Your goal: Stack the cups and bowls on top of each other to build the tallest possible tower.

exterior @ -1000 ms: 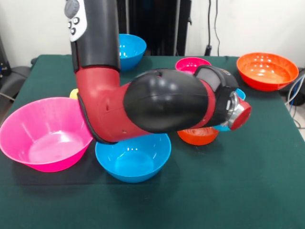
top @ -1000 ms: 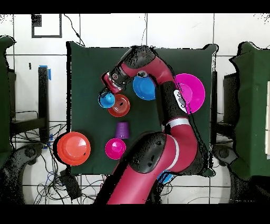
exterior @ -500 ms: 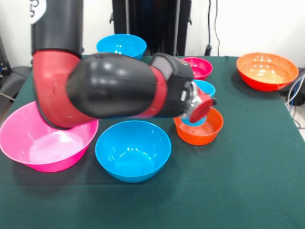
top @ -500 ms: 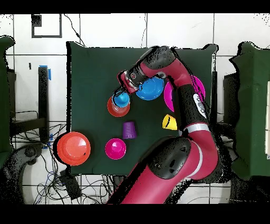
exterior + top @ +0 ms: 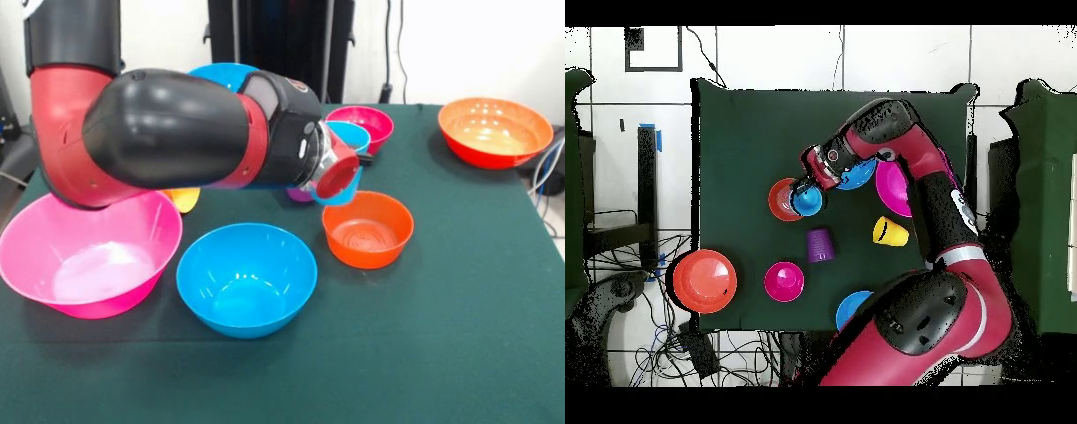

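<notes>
Now fingers grip light blue cup, raised beside small orange-red bowl.

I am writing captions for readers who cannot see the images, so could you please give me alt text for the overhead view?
A red and black robot arm reaches across a dark green table, its wrist end at a light blue cup beside a small orange-red bowl. Around them sit a purple cup, a yellow cup, a magenta bowl and a wide orange bowl.
</notes>
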